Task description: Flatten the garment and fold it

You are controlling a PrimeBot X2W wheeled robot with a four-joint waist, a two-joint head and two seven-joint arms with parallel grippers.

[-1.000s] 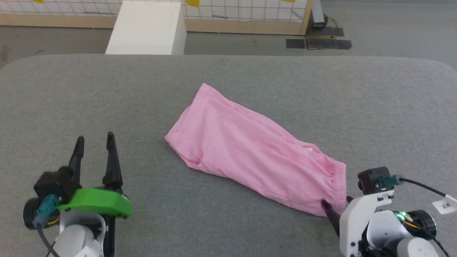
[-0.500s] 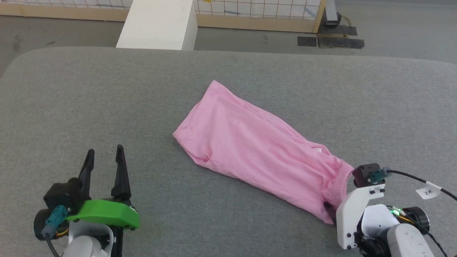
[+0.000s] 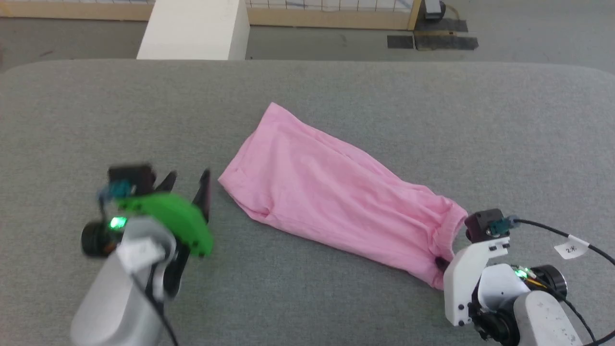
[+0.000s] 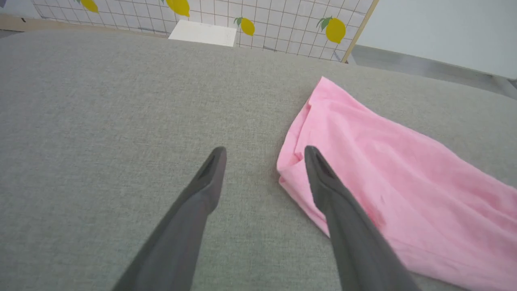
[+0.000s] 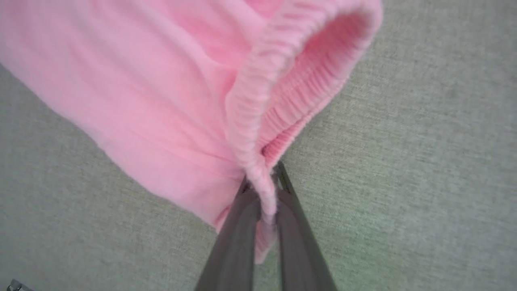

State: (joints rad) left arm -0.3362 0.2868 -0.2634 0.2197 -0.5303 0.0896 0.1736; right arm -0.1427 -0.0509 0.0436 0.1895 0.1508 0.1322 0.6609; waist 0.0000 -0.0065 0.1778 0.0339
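As the garment (image 3: 331, 202) lies on the grey table (image 3: 384, 96), you see a long, narrow pink shape that runs slantwise from the far middle to the near right. Its fabric is thin and soft, mostly flat, with shallow wrinkles along its length. The gathered waistband (image 5: 262, 93) is thicker and ribbed, and it stands open like a small loop at the near right end. Your right gripper (image 5: 263, 182) is clenched on the lower part of this waistband, with the pink rim pinched between its two dark fingers. At the other end the leg hem (image 4: 288, 169) is nearly straight, with a small fold at the corner. Your left gripper (image 4: 264, 151) has its fingers spread apart and holds nothing. One tip is in the air above and to the side of this hem corner; it does not touch it. The table cover is a rough woven cloth with rounded far corners. Wide grey surface spreads to the left of the garment, beyond it and to its right. A white block (image 3: 192, 29) stands behind the far edge.
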